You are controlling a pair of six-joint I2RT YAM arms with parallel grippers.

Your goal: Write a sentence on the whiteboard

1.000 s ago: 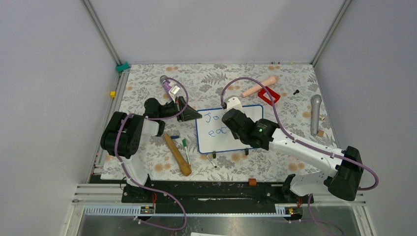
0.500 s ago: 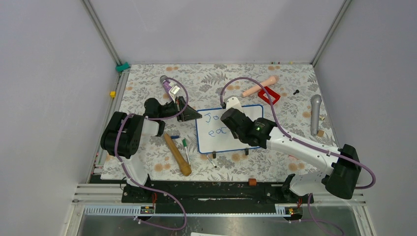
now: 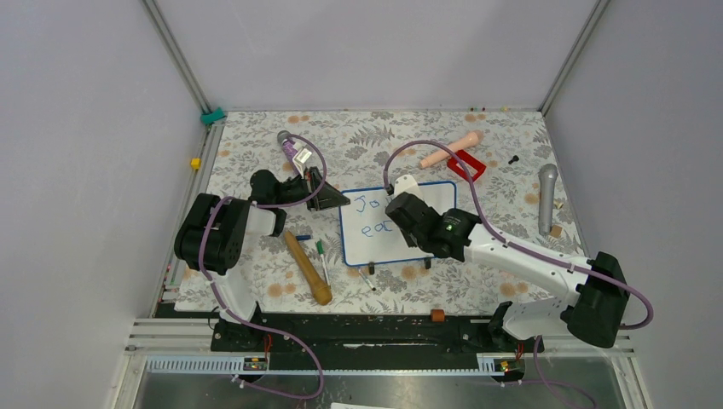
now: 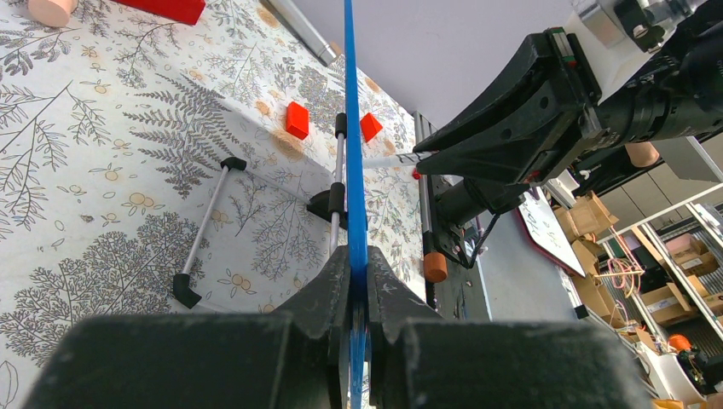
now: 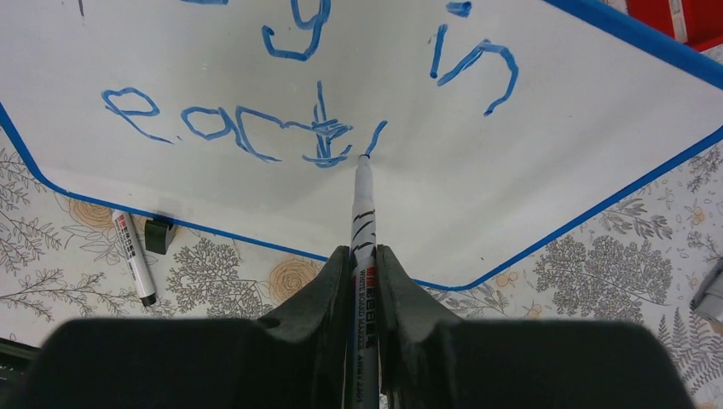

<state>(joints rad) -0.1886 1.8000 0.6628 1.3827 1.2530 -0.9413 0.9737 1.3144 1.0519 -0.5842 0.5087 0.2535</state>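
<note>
The whiteboard point(image 3: 373, 248), white with a thin blue frame, lies in the middle of the table. My left gripper point(image 3: 338, 201) is shut on its left edge, seen edge-on as a blue strip point(image 4: 351, 128) between the jaws point(image 4: 356, 281). My right gripper point(image 3: 401, 213) is over the board, shut on a whiteboard marker point(image 5: 362, 213). The marker's tip touches the board point(image 5: 443, 213) right after the second line. The sentence point(image 5: 247, 128) in blue reads roughly "Joy in" above and "eac" plus a started letter below. The arm hides part of it in the top view.
A wooden stick point(image 3: 307, 268), a green pen point(image 3: 321, 249) and a black-tipped marker point(image 3: 367, 279) lie left of and below the board. A red block point(image 3: 466, 164), a pink handle point(image 3: 450, 151), a grey microphone point(image 3: 546, 198) and a purple one point(image 3: 288, 146) lie further off.
My right gripper with the marker has shifted slightly over the board. My left gripper and the board have not moved.
</note>
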